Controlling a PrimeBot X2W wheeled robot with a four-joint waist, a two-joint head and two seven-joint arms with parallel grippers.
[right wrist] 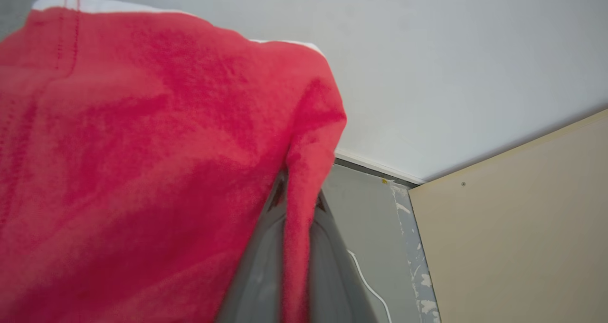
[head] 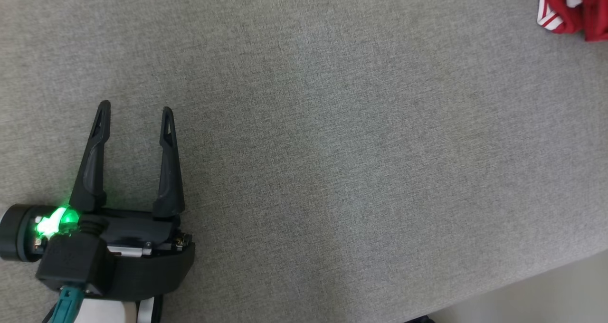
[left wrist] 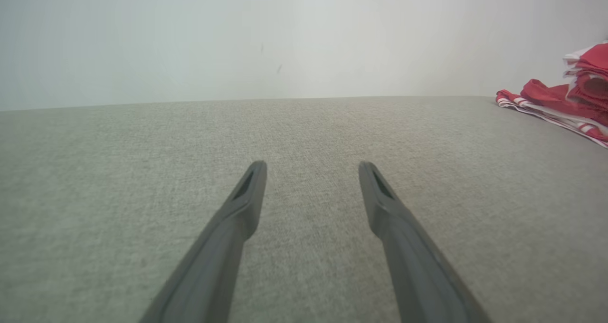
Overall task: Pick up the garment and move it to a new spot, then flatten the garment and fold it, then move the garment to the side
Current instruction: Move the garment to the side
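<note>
Between the fingers of the right gripper (right wrist: 299, 195), lower middle of the right wrist view, a ridge of the red garment (right wrist: 142, 147) is pinched tight. So that one's closed on the cloth, and the rest bunches off toward that frame's left. In the head view the garment sits way up in the top right corner. The left gripper (head: 136, 107) is down at the lower left with its jaws spread wide and nothing in them, well apart from the garment. The right arm is clearly the nearer one. I can't tell its long axis since it's all crumpled. The grey fabric surface (head: 332, 147) between them looks free, so nothing seems to block a move toward the middle.
</note>
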